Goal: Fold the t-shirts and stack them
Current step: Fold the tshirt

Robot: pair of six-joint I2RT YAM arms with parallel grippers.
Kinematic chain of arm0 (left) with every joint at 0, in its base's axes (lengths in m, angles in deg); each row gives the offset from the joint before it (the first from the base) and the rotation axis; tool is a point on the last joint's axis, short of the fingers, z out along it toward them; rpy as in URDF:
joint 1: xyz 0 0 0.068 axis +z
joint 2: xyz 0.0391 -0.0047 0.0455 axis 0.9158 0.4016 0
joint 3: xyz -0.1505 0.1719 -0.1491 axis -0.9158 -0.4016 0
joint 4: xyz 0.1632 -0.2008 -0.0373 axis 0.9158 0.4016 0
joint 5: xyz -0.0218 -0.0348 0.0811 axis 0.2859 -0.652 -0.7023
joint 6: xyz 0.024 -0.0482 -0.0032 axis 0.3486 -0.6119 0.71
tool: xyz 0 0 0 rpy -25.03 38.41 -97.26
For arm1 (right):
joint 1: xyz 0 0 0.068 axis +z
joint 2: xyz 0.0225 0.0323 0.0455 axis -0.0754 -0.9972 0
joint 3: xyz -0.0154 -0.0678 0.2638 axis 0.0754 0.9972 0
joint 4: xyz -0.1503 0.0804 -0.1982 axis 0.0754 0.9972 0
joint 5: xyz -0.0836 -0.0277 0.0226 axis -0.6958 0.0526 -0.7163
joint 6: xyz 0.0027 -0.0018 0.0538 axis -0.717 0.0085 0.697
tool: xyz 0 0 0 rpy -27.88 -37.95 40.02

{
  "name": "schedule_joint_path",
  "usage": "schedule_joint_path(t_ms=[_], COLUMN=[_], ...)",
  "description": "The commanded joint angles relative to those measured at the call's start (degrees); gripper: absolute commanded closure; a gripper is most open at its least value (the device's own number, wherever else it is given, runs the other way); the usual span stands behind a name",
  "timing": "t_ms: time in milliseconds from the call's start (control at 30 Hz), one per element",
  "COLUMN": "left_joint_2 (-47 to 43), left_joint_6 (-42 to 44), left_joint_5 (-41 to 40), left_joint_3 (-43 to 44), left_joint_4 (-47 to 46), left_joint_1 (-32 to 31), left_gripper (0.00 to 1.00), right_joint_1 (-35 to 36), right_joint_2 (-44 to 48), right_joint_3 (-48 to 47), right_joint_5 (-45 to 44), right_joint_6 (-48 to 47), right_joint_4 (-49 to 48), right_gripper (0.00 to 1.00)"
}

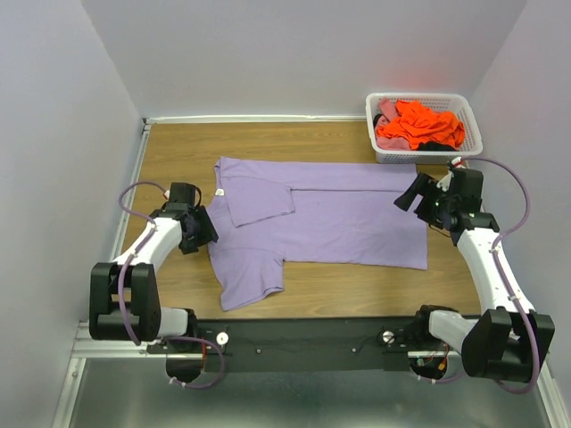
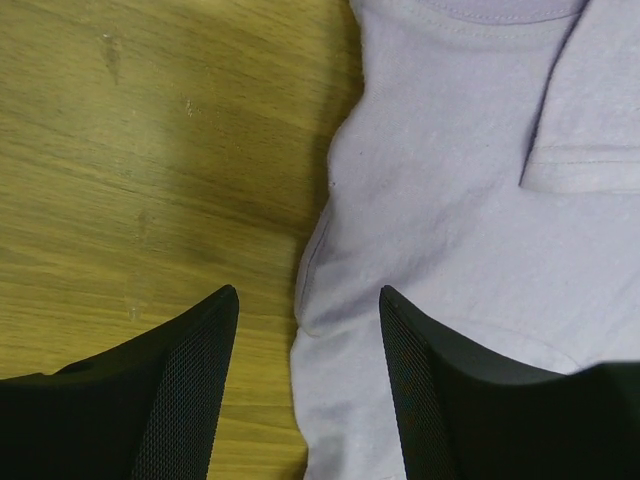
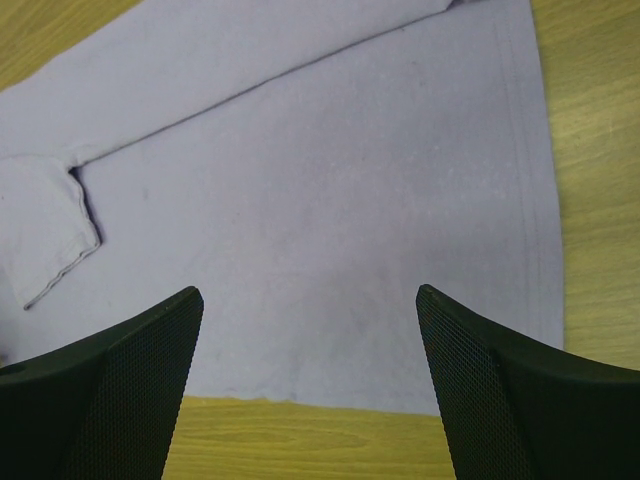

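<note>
The lavender t-shirt should be pinched squarely at shoulder edge and hem by left gripper and right gripper, the left closing, the right open, both empty.

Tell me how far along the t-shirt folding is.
Done: the large lavender cotton t-shirt lies flat on the wooden table, far side folded in. In hand: the left gripper is closing down at its left edge, and the right gripper, open, hovers at its other end. Left: orange and pink shirts lie in the white plastic lattice basket.

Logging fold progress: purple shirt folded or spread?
Partly folded. The lavender t-shirt lies flat; its far side and sleeve are turned in over the body, the near sleeve sticks out.
</note>
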Motion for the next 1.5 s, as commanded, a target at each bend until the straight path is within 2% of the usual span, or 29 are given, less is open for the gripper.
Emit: schedule_joint_path(t_ms=[0, 100, 200, 233, 300, 367, 467, 500, 633, 667, 767, 833, 1167, 1233, 1333, 1467], left_joint_2=[1.9, 3.9, 5.9, 6.5, 8.2, 9.1, 9.6, 9.8, 10.2, 10.4, 10.7, 10.0, 5.9, 5.0, 3.9, 2.5], left_joint_6=[-0.8, -0.8, -0.4, 0.3, 0.9, 0.9, 0.5, 0.5, 0.2, 0.0, 0.2, 0.3, 0.6, 1.1, 1.8, 2.0], left_joint_5=[0.6, 0.4, 0.3, 0.6, 1.2, 1.1, 0.8, 0.7, 0.5, 0.5, 0.7, 0.9, 1.4, 1.3, 1.2, 1.6], left_joint_3=[-0.7, -0.6, -0.5, -0.3, -0.2, -0.4, -0.4, -0.4, -0.6, -0.6, -0.5, -0.5, 0.3, 0.3, 0.5, 0.2], left_joint_4=[1.3, 1.1, 0.6, 0.4, 0.8, 0.8, 0.8, 0.8, 0.9, 0.9, 0.9, 1.1, 2.0, 1.5, 1.3, 0.8], left_joint_1=[-0.1, -0.4, -0.7, -0.8, -1.1, -1.3, -2.0, -2.2, -4.0, -4.4, -5.5, -5.7, -5.7, -5.7, -5.7, -5.7], left_gripper=[0.34, 0.34, 0.42, 0.48, 0.55, 0.55, 0.68, 0.68, 0.97, 1.0, 1.0, 1.0, 1.0, 1.0, 1.0, 1.0], right_joint_1=[-0.4, -0.4, -0.4, -0.4, -0.4, -0.3, -0.4, -0.3, -0.3, -0.4, -0.4, -0.4, -0.5, -0.9, -3.1, -6.1], right_joint_2=[1.6, 2.0, 2.4, 2.6, 3.2, 3.8, 4.3, 4.5, 5.1, 5.1, 4.3, 2.5, -4.9, -6.6, -8.6, -9.9], right_joint_3=[1.1, 1.7, 2.6, 2.8, 3.4, 3.8, 4.8, 5.2, 6.4, 6.5, 6.7, 6.1, 4.1, 3.3, 4.2, 4.8], right_joint_5=[1.1, 1.4, 1.4, 1.5, 1.8, 1.8, 1.8, 1.5, 0.7, 0.7, -0.7, -4.9, -18.7, -19.6, -17.5, -16.9], right_joint_6=[0.2, 0.2, 0.3, 0.2, 0.2, 0.3, 0.7, 0.8, 1.0, 1.1, 2.5, 3.5, 9.3, 10.8, 13.1, 15.2], right_joint_4=[1.2, 1.2, 1.2, 1.2, 1.1, 1.1, 1.2, 1.2, 1.2, 1.2, 3.1, 6.5, 17.1, 18.3, 18.2, 18.3], right_gripper=[0.07, 0.07, 0.07, 0.07, 0.07, 0.07, 0.07, 0.07, 0.07, 0.07, 0.05, 0.01, 0.04, 0.05, 0.14, 0.14])
